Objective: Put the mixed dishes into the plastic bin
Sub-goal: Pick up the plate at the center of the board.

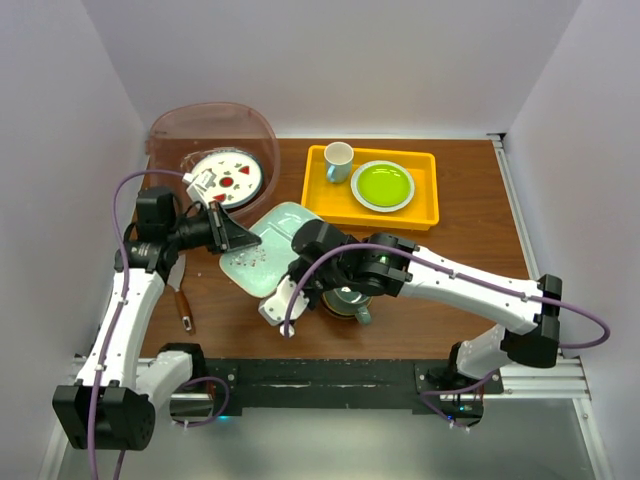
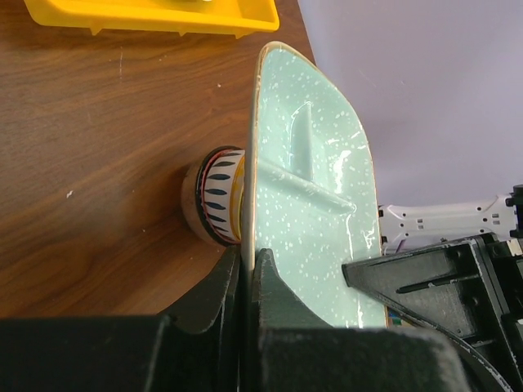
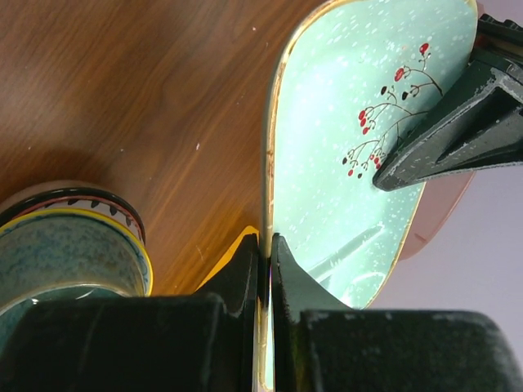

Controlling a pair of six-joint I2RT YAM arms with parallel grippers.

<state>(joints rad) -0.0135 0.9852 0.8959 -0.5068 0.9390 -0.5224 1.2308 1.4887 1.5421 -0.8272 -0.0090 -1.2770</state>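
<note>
The pale green divided tray [image 1: 262, 250] is held tilted above the table between both arms. My left gripper [image 1: 232, 238] is shut on its left edge, seen close up in the left wrist view [image 2: 248, 261] with the tray [image 2: 319, 204] on edge. My right gripper [image 1: 290, 280] is shut on its near right edge, as the right wrist view [image 3: 265, 253] shows on the tray [image 3: 351, 122]. The plastic bin [image 1: 165, 135] stands at the back left with a white plate with red marks [image 1: 228, 175] in it. A striped bowl [image 2: 214, 196] holding a teal mug [image 3: 65, 245] sits under the right arm [image 1: 345, 300].
A yellow tray [image 1: 420, 210] at the back right holds a small white cup [image 1: 338, 160] and a lime-green plate [image 1: 382, 186]. A brown-handled utensil [image 1: 184, 305] lies on the table near the left arm. White walls close in the left, back and right sides.
</note>
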